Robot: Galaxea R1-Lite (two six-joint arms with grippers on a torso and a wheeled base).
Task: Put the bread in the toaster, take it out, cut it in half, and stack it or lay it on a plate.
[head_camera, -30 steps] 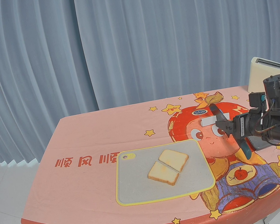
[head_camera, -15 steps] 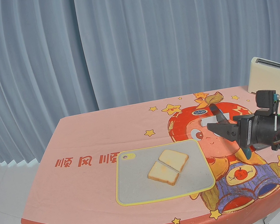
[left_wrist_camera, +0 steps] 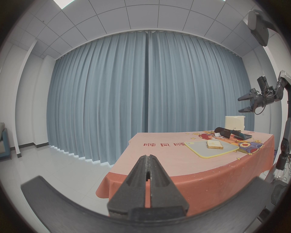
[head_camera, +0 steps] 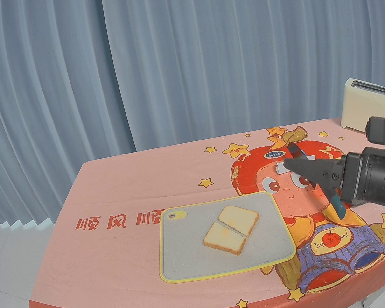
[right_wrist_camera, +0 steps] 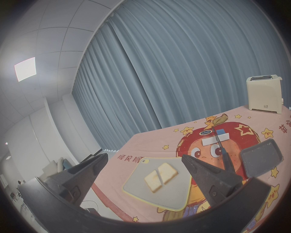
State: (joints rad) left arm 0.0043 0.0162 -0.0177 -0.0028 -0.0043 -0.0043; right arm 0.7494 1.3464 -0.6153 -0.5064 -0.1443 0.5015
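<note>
Two toasted bread halves (head_camera: 230,228) (right_wrist_camera: 160,176) lie side by side on the grey, yellow-rimmed cutting board (head_camera: 191,255) (right_wrist_camera: 136,185). My right gripper (head_camera: 295,167) (right_wrist_camera: 144,157) hangs open and empty above the table, right of the board, pointing toward it. Under it lies a knife (head_camera: 300,155) (right_wrist_camera: 225,153) with a teal handle. A dark grey square plate (right_wrist_camera: 261,157) rests on the table beside the knife. The cream toaster (head_camera: 367,104) (right_wrist_camera: 264,93) stands at the far right corner. My left gripper (left_wrist_camera: 148,170) is shut, low and well off the table's left end.
A white label strip (right_wrist_camera: 215,139) lies under the knife's blade on the printed pink tablecloth (head_camera: 126,193). Blue curtains close off the far side. In the left wrist view the board with bread (left_wrist_camera: 214,144) sits far off on the table.
The right arm has swung and its wrist has turned, so the open gripper now points at the board and sits slightly higher. Bread, knife and left gripper have not moved.
</note>
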